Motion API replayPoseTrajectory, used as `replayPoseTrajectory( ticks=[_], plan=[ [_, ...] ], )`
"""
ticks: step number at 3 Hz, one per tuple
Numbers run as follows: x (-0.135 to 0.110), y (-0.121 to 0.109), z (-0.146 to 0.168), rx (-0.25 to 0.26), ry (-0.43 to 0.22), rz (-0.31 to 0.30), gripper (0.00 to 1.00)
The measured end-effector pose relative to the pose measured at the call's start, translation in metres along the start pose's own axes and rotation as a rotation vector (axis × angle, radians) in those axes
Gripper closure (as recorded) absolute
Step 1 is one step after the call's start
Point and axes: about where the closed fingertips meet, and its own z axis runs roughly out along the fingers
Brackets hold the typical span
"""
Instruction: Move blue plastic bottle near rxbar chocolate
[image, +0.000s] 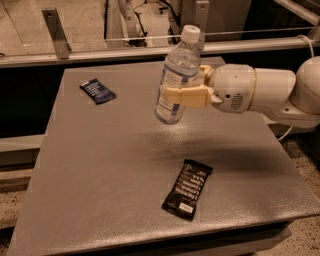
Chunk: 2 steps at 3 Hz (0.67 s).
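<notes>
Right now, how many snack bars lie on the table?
2: a black bar front right, a blue bar back left. The tool holds the bottle above the table.

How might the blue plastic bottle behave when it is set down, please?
Held tilted in the gripper above the table, the blue plastic bottle is tall and narrow, so it may tip if released unlevel. Its clear plastic probably flexes. Being round, it would likely roll if toppled.
</notes>
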Motion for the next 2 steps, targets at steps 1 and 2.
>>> replayPoseTrajectory(
  ticks=[1, 2],
  plan=[
    [0.016, 0.018, -0.011, 0.012, 0.069, -0.052, 1.00],
    [0.030, 0.025, -0.022, 0.033, 0.121, -0.093, 1.00]
  ],
)
